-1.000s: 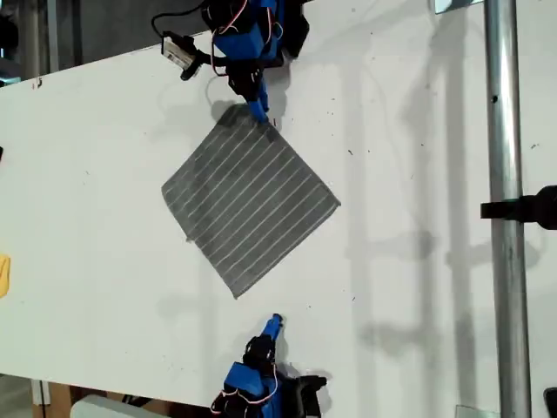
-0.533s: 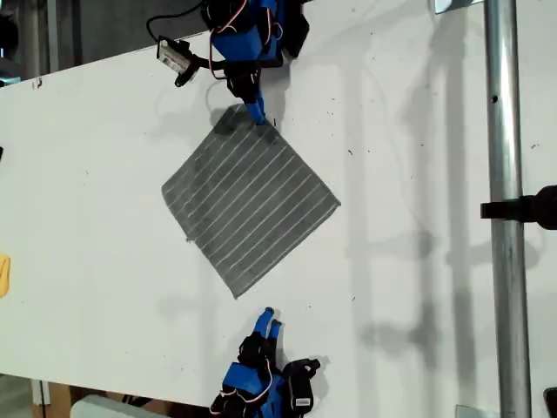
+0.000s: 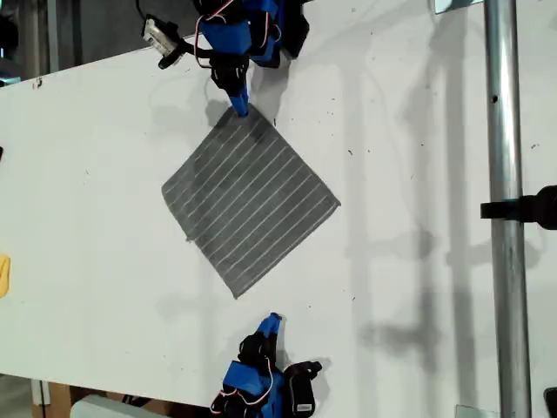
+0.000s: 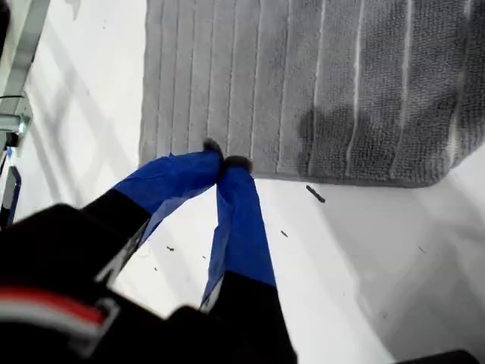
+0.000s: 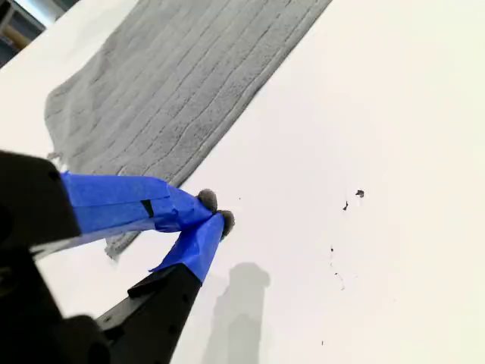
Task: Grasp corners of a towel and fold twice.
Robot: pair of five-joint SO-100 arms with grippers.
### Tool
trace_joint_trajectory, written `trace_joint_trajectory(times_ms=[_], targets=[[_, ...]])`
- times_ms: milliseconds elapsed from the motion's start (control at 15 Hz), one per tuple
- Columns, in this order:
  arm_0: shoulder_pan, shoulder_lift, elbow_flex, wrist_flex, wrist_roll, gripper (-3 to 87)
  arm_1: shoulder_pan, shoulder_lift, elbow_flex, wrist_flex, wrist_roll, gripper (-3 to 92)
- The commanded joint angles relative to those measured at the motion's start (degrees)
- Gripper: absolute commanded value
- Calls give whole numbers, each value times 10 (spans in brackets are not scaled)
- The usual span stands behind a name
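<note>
The towel (image 3: 248, 202) lies flat as a diamond on the white table (image 3: 87, 226), dark grey with thin white stripes. My first gripper (image 3: 239, 110) reaches in from the exterior view's top. It is shut, its tips (image 4: 223, 161) touching at the towel's (image 4: 303, 83) blunt near edge, with no cloth seen between them. My second gripper (image 3: 274, 321) comes from the exterior view's bottom, shut, and its tips (image 5: 215, 211) hover over bare table. They stand a short way from the towel's (image 5: 182, 83) nearest corner (image 3: 236, 295).
A metal pole (image 3: 503, 209) with a black clamp (image 3: 526, 209) runs down the exterior view's right. A yellow object (image 3: 3, 275) sits at the exterior view's left edge. A small white module (image 3: 160, 38) on a cable hangs by the first arm's base.
My first gripper has shifted toward the exterior view's left along the towel's top corner. My second gripper's fingers, parted half a second ago, are together again.
</note>
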Motion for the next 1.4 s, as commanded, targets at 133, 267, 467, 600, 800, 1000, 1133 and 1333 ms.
trace_joint_trajectory(times_ms=[133, 267, 467, 600, 800, 1000, 1133, 1333], targets=[[10, -57, -82, -4, -41, -30, 18, -311, -227, 29, -68, 22], [11, -293, -234, -24, -33, -30, 57, -367, -290, 98, -117, 25], [18, -609, -500, -37, 26, -30, 96, -404, -343, 192, -123, 39], [29, -712, -613, -21, 56, -30, 92, -451, -354, 219, -91, 207], [45, -775, -684, 1, 62, -30, 126, -449, -359, 236, -86, 328], [53, -817, -733, 24, 62, -29, 145, -504, -316, 162, -87, 348], [57, -833, -750, 25, 65, -29, 171, -564, -243, 49, -110, 348], [64, -846, -770, 39, 62, -29, 233, -589, -131, -84, -166, 347]])
